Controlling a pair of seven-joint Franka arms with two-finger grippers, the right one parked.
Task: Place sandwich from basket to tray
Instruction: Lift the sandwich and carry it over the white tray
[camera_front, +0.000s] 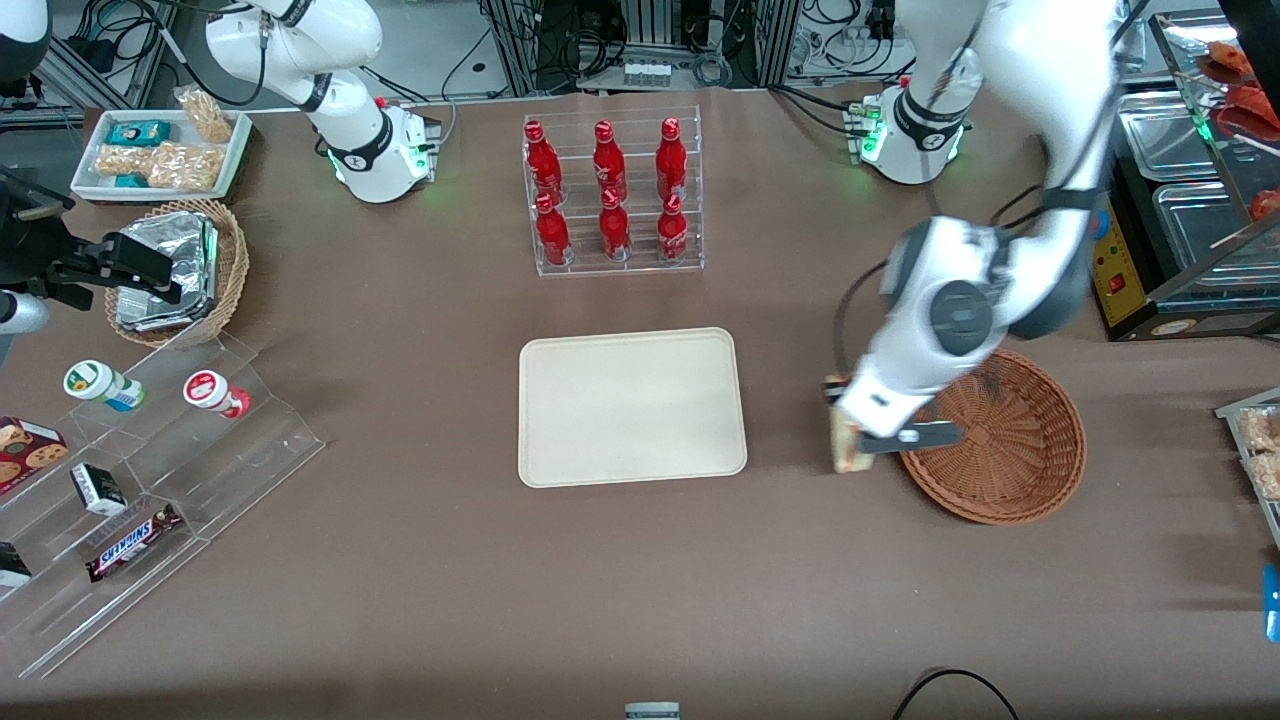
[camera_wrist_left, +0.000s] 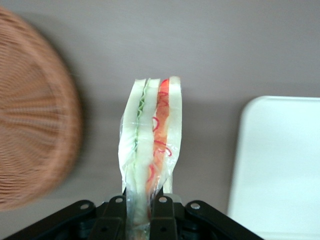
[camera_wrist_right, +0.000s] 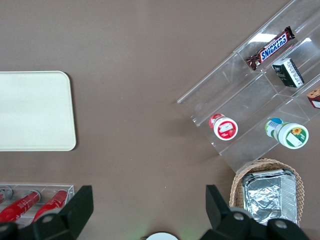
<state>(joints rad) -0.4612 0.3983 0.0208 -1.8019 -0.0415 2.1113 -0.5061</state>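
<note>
You had the tool (camera_wrist_left: 137, 212) clamped on the plastic-wrapped triangular sandwich (camera_wrist_left: 151, 131), lifted clear of the reddish-brown wicker basket (camera_front: 1010, 440), above the brown tabletop (camera_front: 800, 560) between basket and cream rectangular tray (camera_front: 632, 406). Transfer and release remained.

Sandwich (camera_wrist_left: 152, 135) — pale, near-white bread in clear wrap, one green filling stripe, one red-orange stripe with red curls. Basket (camera_front: 1010, 445) — reddish-brown wicker, ribbed concentric weave. Tray (camera_front: 631, 406) — plain cream, unpatterned. Table (camera_front: 640, 600) — uniform dull brown. Gripper (camera_wrist_left: 137, 220) — black jaws closed on the sandwich's end, white arm housing with a grey disc, centre right of the front view.
</note>
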